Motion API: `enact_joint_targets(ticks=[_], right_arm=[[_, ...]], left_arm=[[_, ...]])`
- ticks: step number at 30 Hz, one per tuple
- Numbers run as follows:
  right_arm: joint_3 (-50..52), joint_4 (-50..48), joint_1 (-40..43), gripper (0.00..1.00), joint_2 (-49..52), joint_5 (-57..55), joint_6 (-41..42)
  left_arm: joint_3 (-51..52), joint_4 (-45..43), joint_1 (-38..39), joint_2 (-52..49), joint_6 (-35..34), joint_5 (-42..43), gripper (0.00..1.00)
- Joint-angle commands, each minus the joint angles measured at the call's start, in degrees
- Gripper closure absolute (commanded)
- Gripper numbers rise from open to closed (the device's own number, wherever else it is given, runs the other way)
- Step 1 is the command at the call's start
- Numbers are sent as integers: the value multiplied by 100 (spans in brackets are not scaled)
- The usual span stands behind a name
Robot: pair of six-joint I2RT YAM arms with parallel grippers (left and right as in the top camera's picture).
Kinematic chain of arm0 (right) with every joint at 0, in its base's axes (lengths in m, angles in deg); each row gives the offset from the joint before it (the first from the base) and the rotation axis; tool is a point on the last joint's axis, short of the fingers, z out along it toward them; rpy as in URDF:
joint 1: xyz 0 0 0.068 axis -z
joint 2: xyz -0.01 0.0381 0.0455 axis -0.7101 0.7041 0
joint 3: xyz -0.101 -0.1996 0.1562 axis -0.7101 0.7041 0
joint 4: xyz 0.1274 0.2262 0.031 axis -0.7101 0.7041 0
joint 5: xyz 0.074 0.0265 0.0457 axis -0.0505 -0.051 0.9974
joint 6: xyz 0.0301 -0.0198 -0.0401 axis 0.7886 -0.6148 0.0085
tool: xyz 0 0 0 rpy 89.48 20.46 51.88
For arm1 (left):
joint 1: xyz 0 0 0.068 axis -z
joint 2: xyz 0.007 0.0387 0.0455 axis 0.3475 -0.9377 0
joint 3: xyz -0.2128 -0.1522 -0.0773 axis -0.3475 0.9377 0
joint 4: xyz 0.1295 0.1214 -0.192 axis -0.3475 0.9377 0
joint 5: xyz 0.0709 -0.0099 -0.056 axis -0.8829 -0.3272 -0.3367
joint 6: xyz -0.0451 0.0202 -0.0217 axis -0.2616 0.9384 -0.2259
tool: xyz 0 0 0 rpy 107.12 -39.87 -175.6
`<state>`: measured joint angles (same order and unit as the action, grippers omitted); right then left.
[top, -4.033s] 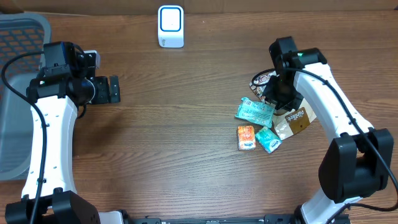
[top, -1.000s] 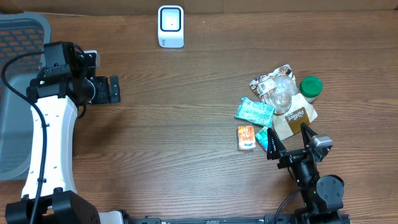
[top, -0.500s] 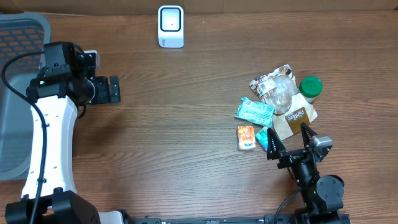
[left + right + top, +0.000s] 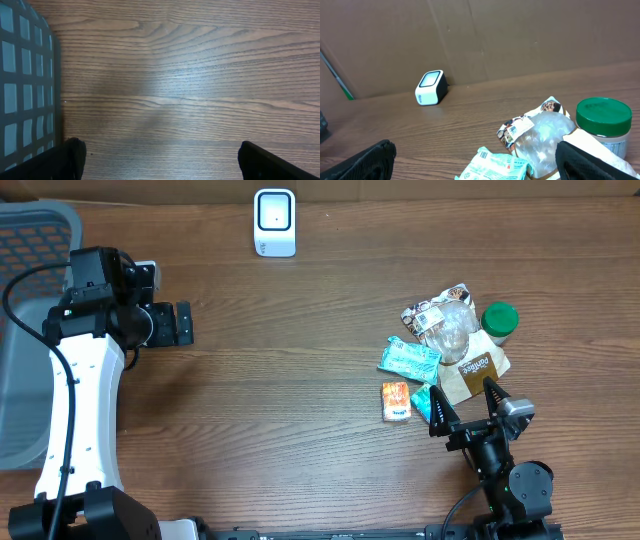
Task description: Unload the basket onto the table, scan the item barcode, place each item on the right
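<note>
A white barcode scanner (image 4: 274,222) stands at the table's back edge, also in the right wrist view as the scanner (image 4: 430,87). The items lie in a pile at the right: a teal packet (image 4: 410,358), an orange packet (image 4: 396,400), a small teal packet (image 4: 428,404), a brown pouch (image 4: 477,368), a clear bag (image 4: 452,330) and a green-lidded jar (image 4: 499,320). My right gripper (image 4: 462,390) hangs open just in front of the pile, holding nothing. In its wrist view the right gripper (image 4: 475,162) faces the teal packet (image 4: 495,167), clear bag (image 4: 545,137) and jar (image 4: 604,120). My left gripper (image 4: 183,323) is open and empty over bare wood at the far left.
A grey mesh basket (image 4: 30,330) sits at the table's left edge; its wall (image 4: 22,75) shows beside the left gripper (image 4: 165,165). A printed snack packet (image 4: 428,310) lies at the back of the pile. A brown cardboard wall (image 4: 520,35) backs the table.
Four seconds ago the right arm reached over the pile; it now sits drawn back at the front edge. Nothing has moved in the last second.
</note>
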<state>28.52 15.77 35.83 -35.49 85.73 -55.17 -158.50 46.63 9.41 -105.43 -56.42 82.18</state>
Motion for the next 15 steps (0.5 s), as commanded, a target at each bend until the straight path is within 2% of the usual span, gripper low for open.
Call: enact_joint_targets(ticks=[1,10,15], right_arm=[[59,-39,15,0,-63,11,-9],[59,-39,15,0,-63,11,-9],[59,-39,15,0,-63,11,-9]], left_arm=[[-42,-4,7,0,146,85,0],[-39,-4,7,72,149,83,0],[-37,-4,15,487,149,85,0]])
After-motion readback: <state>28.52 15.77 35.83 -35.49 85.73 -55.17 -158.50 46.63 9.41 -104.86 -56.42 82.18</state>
